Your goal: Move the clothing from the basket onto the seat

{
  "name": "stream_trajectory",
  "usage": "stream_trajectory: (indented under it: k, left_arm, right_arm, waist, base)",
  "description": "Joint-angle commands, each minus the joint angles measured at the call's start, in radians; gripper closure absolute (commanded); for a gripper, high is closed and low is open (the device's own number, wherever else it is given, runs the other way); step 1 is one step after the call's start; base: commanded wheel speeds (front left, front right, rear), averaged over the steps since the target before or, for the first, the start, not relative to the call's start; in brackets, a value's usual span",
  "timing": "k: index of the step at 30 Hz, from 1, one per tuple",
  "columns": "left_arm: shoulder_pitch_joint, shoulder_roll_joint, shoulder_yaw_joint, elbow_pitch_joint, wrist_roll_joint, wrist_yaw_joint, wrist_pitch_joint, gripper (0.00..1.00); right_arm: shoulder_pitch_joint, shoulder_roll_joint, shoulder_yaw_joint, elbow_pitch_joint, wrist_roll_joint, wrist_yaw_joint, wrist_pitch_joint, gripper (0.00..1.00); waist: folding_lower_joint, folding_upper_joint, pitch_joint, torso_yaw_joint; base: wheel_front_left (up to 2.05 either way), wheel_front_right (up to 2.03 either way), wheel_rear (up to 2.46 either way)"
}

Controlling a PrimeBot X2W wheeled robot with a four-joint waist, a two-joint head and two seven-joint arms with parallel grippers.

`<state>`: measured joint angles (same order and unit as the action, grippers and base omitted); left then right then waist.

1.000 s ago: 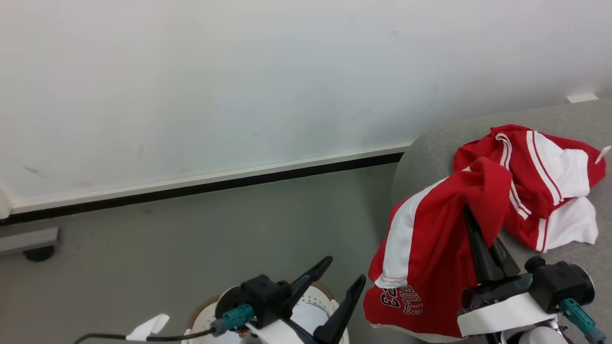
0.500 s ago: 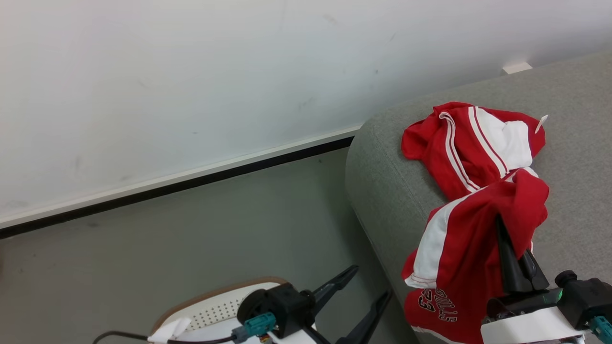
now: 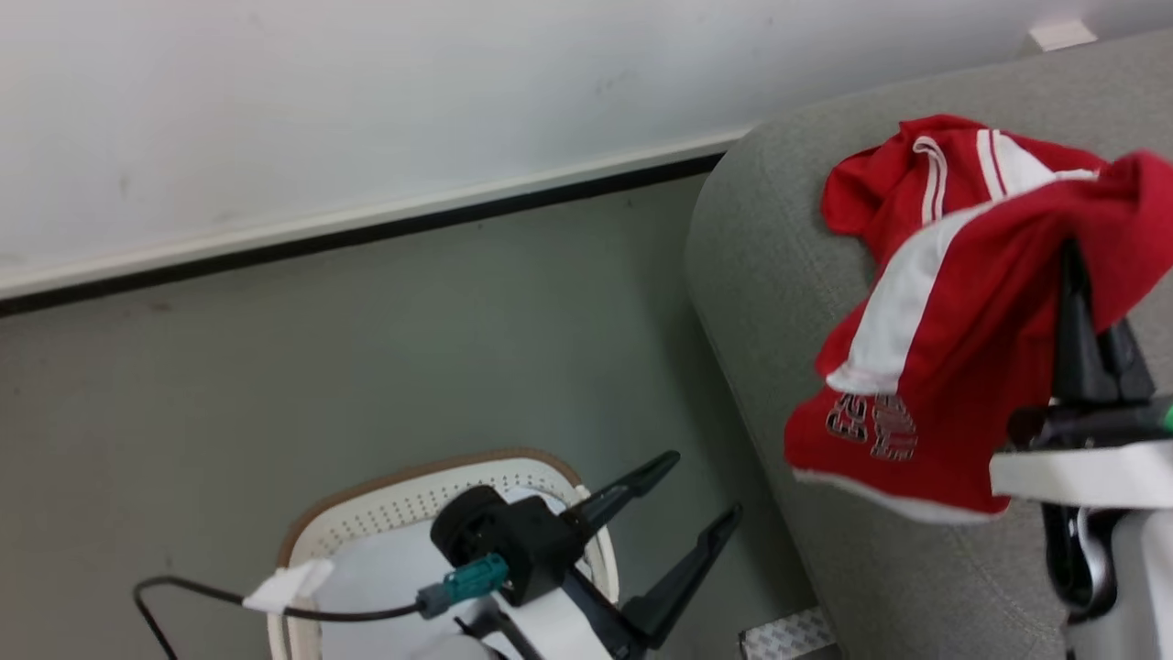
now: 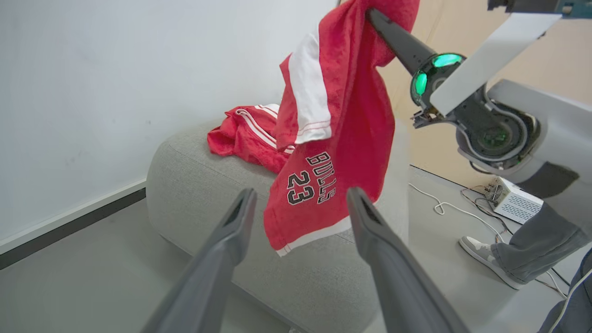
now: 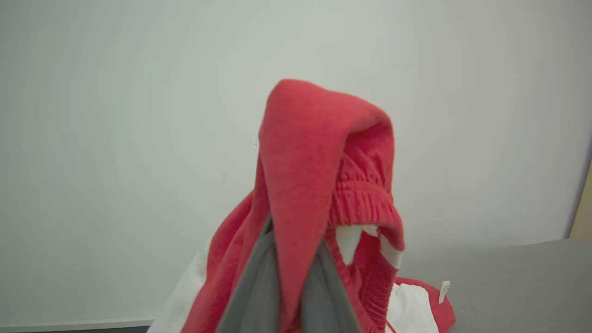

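- While the large light grey fabric-upholstered seat (image 3: 770,275) already bears one crumpled red-and-white garment (image 3: 907,174), a second has come further over it, so it is nearly delivered.
- Oval cream-white perforated plastic basket (image 3: 367,513): on the floor beside the seat.
- Bright red soft shorts (image 3: 953,348): hanging from the right gripper (image 3: 1072,266), which is clamped tight on them.
- Left gripper (image 3: 704,484): spread wide and empty, by the basket.

The hanging red garment (image 4: 342,120) carries the one readable print (image 4: 310,178): the word "BULLS" in dark letters with a pale outline and the number "23" beside it. It sits on the lower part of the garment, just above the white-edged hem, and runs tilted in the left wrist view. In the head view this print is blurred and turned, too soft to read. A small white tag (image 5: 444,291) sticks up from the second red garment (image 4: 245,138) lying on the seat (image 4: 194,185); nothing on it can be read.
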<state>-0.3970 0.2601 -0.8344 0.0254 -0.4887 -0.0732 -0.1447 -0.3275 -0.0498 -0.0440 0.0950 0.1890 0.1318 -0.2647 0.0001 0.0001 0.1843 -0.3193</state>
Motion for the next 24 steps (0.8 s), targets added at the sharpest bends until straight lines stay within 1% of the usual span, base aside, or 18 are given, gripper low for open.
stream_trajectory:
  k: [1, 3, 5, 8, 12, 15, 18, 20, 24]
  left_arm:
    - [-0.027, 0.023, 0.01, -0.014, 0.019, -0.007, 0.005, 0.0]
    - [-0.05, 0.044, 0.02, -0.028, 0.023, -0.011, 0.011, 0.0]
    - [-0.075, 0.063, 0.034, -0.041, 0.026, -0.014, 0.012, 0.0]
    - [-0.104, 0.083, 0.055, -0.061, 0.022, -0.016, 0.009, 0.0]
    - [-0.126, 0.102, 0.076, -0.076, 0.013, -0.019, 0.0, 0.0]
    - [-0.134, 0.12, 0.09, -0.08, 0.017, -0.015, -0.009, 0.0]
    - [-0.13, 0.126, 0.102, -0.079, 0.007, -0.01, -0.018, 0.0]
    - [-0.128, 0.129, 0.109, -0.082, 0.001, -0.004, -0.026, 0.0]
    - [-0.113, 0.142, 0.123, -0.082, -0.007, 0.003, -0.031, 0.0]
  right_arm:
    - [-0.07, -0.001, -0.015, 0.01, -0.012, -0.002, 0.001, 1.0]
    - [-0.153, -0.001, -0.035, 0.034, 0.035, -0.002, 0.001, 1.0]
    - [-0.243, -0.001, -0.057, 0.07, 0.043, -0.002, 0.004, 1.0]
    - [-0.386, -0.018, -0.134, 0.123, 0.047, -0.002, 0.038, 1.0]
    - [-0.56, -0.076, -0.292, 0.2, 0.032, -0.002, 0.081, 1.0]
    - [-0.66, -0.122, -0.449, 0.268, -0.011, -0.002, 0.096, 1.0]
    - [-0.706, -0.153, -0.604, 0.339, -0.089, -0.002, 0.096, 1.0]
    - [-0.705, -0.164, -0.681, 0.385, -0.137, -0.002, 0.089, 1.0]
    - [-0.646, -0.137, -0.807, 0.486, -0.208, -0.002, 0.06, 1.0]
  waist:
    - [-0.0001, -0.0001, 0.088, 0.036]
    - [-0.0001, -0.0001, 0.134, 0.049]
    - [-0.0001, -0.0001, 0.178, 0.062]
    - [-0.0001, -0.0001, 0.24, 0.082]
    - [-0.0001, -0.0001, 0.295, 0.109]
    - [-0.0001, -0.0001, 0.32, 0.129]
    - [-0.0001, -0.0001, 0.336, 0.149]
    - [-0.0001, -0.0001, 0.347, 0.16]
    - [-0.0001, -0.0001, 0.368, 0.171]
  base:
    - [0.0, 0.0, 0.0]
    - [0.0, 0.0, 0.0]
    - [0.0, 0.0, 0.0]
    - [0.0, 0.0, 0.0]
    - [0.0, 0.0, 0.0]
    - [0.0, 0.0, 0.0]
    - [0.0, 0.0, 0.0]
    - [0.0, 0.0, 0.0]
    - [0.0, 0.0, 0.0]
